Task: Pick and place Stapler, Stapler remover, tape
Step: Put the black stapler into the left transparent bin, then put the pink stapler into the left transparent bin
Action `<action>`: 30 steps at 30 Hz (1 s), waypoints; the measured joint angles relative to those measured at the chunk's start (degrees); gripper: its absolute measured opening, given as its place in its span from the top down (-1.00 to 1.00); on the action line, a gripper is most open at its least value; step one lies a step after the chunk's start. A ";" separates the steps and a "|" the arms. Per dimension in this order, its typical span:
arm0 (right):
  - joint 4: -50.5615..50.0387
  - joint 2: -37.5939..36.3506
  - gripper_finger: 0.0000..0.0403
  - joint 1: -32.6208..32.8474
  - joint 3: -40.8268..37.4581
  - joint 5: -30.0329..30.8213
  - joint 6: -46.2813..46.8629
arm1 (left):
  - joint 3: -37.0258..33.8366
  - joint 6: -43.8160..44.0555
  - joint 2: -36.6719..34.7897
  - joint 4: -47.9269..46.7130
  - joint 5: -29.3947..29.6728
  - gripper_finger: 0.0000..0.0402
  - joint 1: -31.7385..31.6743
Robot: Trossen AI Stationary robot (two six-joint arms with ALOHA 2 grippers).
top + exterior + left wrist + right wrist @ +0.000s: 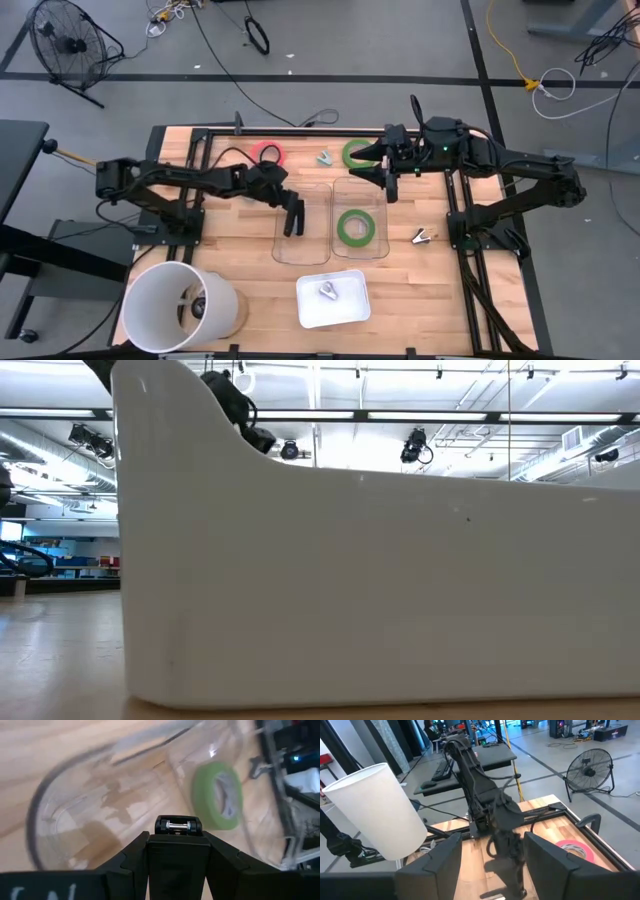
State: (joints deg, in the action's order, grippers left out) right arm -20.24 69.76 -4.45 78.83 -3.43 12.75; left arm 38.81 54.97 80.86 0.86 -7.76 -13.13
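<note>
My left gripper [285, 202] is shut on a black stapler [293, 221] above the left of two clear tubs [281, 245]. The right clear tub [379, 245] holds a green tape ring [356, 227], which also shows in the left wrist view [218, 795]. A second green ring [353, 152] and a red ring [268, 152] lie flat on the table at the far side. A small grey staple remover [325, 157] lies between them. My right gripper [385, 178] is open and empty, above the right tub's far edge. My left gripper pinches the black stapler between its two fingers, on the stapler's two long sides [150, 851]. The stapler lies along the fingers, and its hinge end with the metal pin [177, 826] sticks out past the fingertips. It is lifted clear, above the left tub.
A white tray [350, 309] at the near edge holds a small metal piece [328, 291], and its wall fills the low view [380, 580]. A white bucket [160, 300] stands at the near left. Another small metal piece [423, 236] lies right of the tubs.
</note>
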 joint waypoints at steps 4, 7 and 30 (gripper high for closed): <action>-0.01 0.00 -0.04 0.00 0.00 0.01 -0.13 | 0.15 1.52 2.73 1.64 -0.19 0.25 0.66; -0.05 0.00 -0.04 0.00 0.00 0.01 -0.15 | 0.15 1.59 3.35 3.48 -0.30 0.19 0.65; -8.27 0.04 -0.04 -0.71 -0.02 5.46 1.07 | 0.28 3.35 3.12 10.04 0.05 -0.64 -0.27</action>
State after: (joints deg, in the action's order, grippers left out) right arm -28.51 69.80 -5.16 78.81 2.03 13.82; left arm 39.09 58.33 83.98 10.89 -7.70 -13.40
